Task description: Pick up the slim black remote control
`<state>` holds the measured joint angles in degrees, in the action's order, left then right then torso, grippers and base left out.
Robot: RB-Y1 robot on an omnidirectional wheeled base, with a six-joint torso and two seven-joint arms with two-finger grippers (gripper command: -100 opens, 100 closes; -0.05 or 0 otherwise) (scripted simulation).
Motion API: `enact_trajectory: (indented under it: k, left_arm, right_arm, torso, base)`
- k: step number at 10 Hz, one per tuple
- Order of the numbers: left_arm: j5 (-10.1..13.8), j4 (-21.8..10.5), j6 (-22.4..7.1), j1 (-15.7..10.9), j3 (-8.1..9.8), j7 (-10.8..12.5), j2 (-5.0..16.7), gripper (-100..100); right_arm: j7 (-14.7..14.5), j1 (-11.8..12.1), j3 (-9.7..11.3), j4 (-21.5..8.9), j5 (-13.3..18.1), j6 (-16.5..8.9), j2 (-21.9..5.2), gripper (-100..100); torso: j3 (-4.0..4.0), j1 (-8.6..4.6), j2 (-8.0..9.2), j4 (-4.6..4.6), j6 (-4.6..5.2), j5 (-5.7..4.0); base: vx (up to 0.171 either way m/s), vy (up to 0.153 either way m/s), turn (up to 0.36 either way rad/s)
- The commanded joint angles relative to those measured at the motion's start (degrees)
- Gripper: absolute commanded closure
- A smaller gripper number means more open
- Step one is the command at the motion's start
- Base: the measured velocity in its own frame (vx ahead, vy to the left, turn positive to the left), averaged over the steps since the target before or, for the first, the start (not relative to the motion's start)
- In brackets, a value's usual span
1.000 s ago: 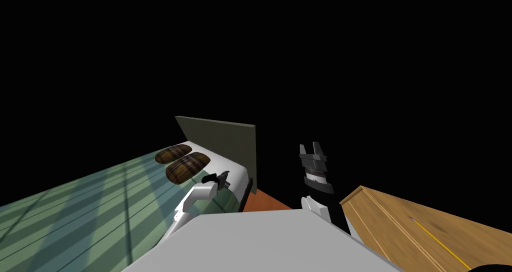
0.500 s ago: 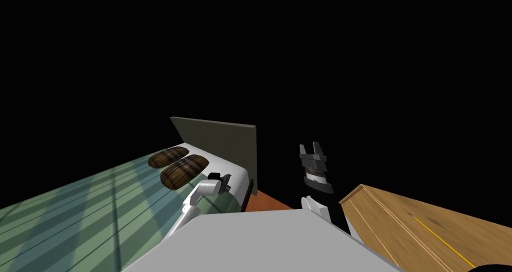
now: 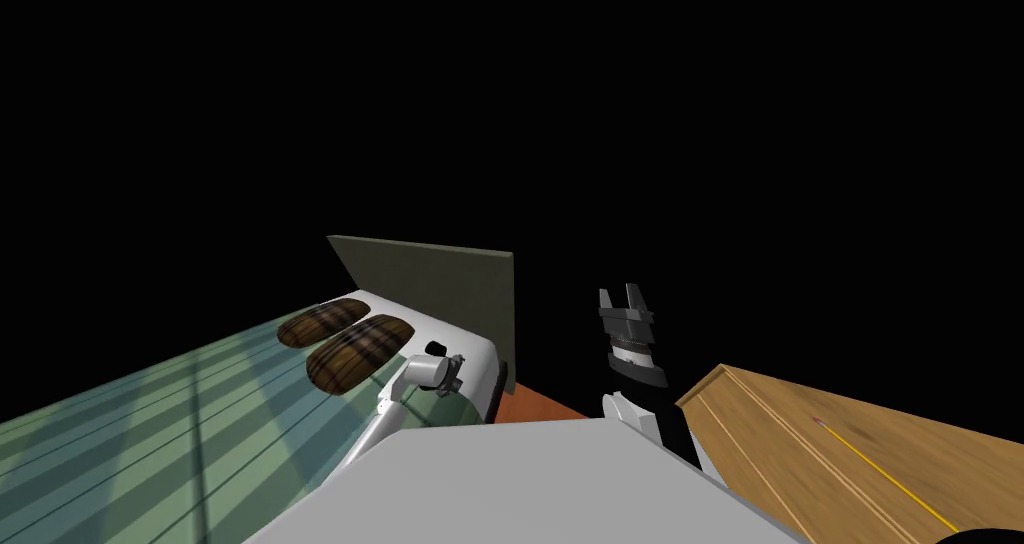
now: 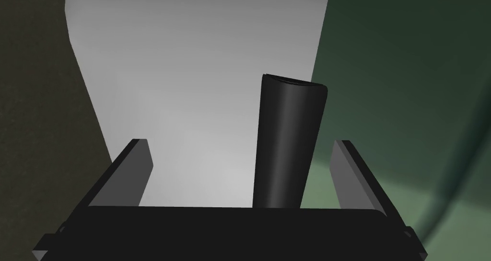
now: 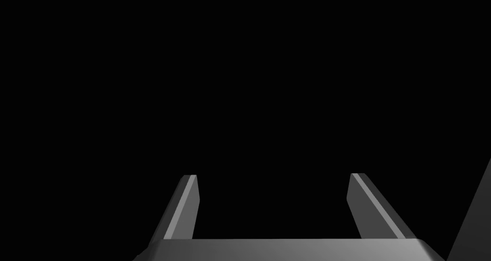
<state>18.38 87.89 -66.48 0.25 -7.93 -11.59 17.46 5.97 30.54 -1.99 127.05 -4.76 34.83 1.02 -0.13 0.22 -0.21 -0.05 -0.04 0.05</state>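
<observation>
The slim black remote control (image 4: 287,143) is seen lying on the white sheet (image 4: 192,80) at the head end of the bed, close to the corner by the headboard (image 3: 440,283). Its long side runs along the edge of the green striped cover (image 3: 150,438).

The left end effector (image 4: 239,145) is held low over that white strip, with the remote control between its fingers (image 4: 136,169). The fingers are spread wide apart. The remote control is nearer the finger on the cover's side, and a gap is visible on both sides of it, so nothing is clamped. In the head view the left end effector (image 3: 445,363) is found at the bed's head-end corner, just beside the two brown checked pillows (image 3: 345,343), which are laid side by side on the cover near the headboard.

The right end effector (image 3: 625,296) is held upright and well apart from the bed, against a black area. Its fingers (image 5: 184,205) are also spread apart with nothing between them.

A strip of reddish-brown floor (image 3: 530,405) is seen between the bed and a wooden surface (image 3: 800,438), on which a thin yellow stick (image 3: 890,486) is laid.
</observation>
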Motion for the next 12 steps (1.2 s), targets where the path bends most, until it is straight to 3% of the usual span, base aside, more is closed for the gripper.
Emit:
enact_trajectory:
  k: [1, 9, 11, 12]
  left_arm:
    - [0.23, -0.98, -2.33, -0.69, -0.46, -0.09, 0.14, -100]
    - [0.61, -6.64, -12.37, -5.46, -4.36, 0.42, 0.08, -100]
    - [0.62, -6.68, -12.56, -5.57, -4.46, 0.44, 0.06, -100]
    - [0.62, -6.71, -12.82, -5.62, -4.5, 0.48, 0.06, 0]
  right_arm:
    - [0.0, 0.0, 0.0, 0.0, 0.0, 0.0, 0.0, 0]
    - [0.0, 0.0, 0.0, 0.0, 0.0, 0.0, 0.0, 0]
    - [0.0, 0.0, 0.0, 0.0, 0.0, 0.0, 0.0, 0]
    - [0.0, 0.0, 0.0, 0.0, 0.0, 0.0, 0.01, 0]
  torso:
    - [0.0, 0.0, 0.0, 0.0, 0.0, 0.0]
    - [0.02, -0.1, 0.03, 0.01, -0.02, -0.02]
    - [0.04, -0.05, 0.08, 0.01, -0.02, -0.01]
    - [0.07, -0.15, 0.14, 0.02, -0.03, -0.03]
  base:
    - [0.038, 0.075, -0.041]
    - [0.033, 0.056, -0.052]
    - [0.015, 0.044, -0.026]
    - [0.002, 0.005, 0.001]
